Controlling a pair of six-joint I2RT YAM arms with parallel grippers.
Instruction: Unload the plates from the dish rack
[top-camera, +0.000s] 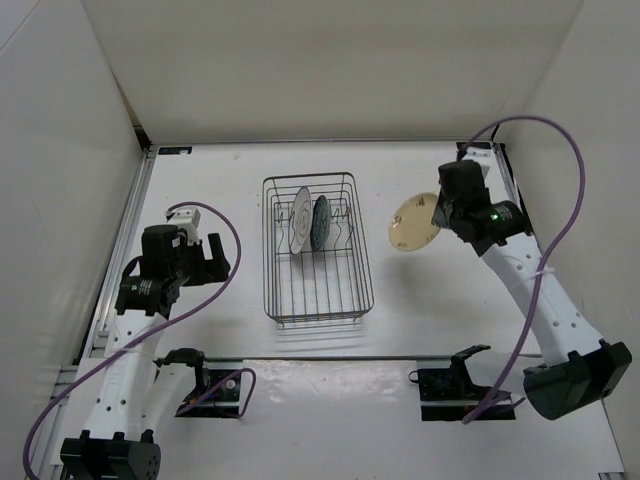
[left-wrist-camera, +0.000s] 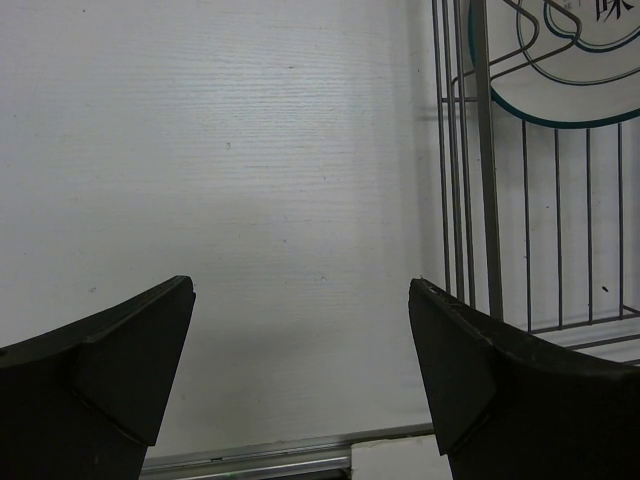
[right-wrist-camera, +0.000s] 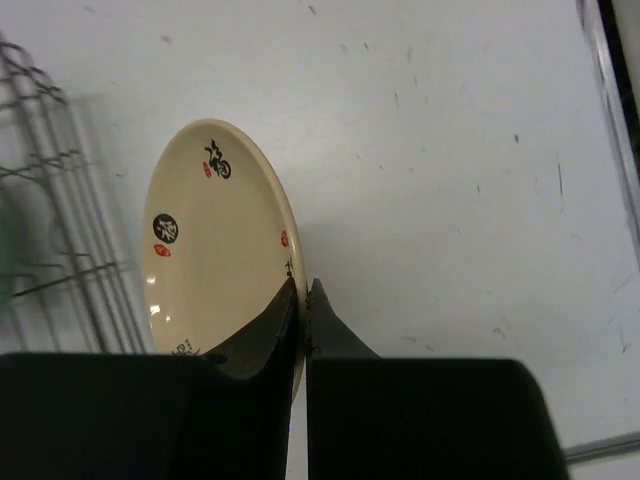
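Right of the dish rack (top-camera: 320, 290), right gripper (right-wrist-camera: 303, 285) pinches the cream plate (right-wrist-camera: 215, 240) by the rim; mid-unload I'd say, next lay it flat and release. Left gripper (left-wrist-camera: 300, 380) gapes empty.

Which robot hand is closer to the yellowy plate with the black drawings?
Right. The right gripper is pinching the cream plate by its rim, beside the dish rack. The left gripper hangs open on the rack's other side, far from that plate.

Showed a white table (top-camera: 420, 330), faintly scuffed and speckled, closed in by plain white walls (top-camera: 330, 70) at the back and both sides. Was lit evenly, with soft shadows. Had a metal rail (top-camera: 137, 190) along the left edge.
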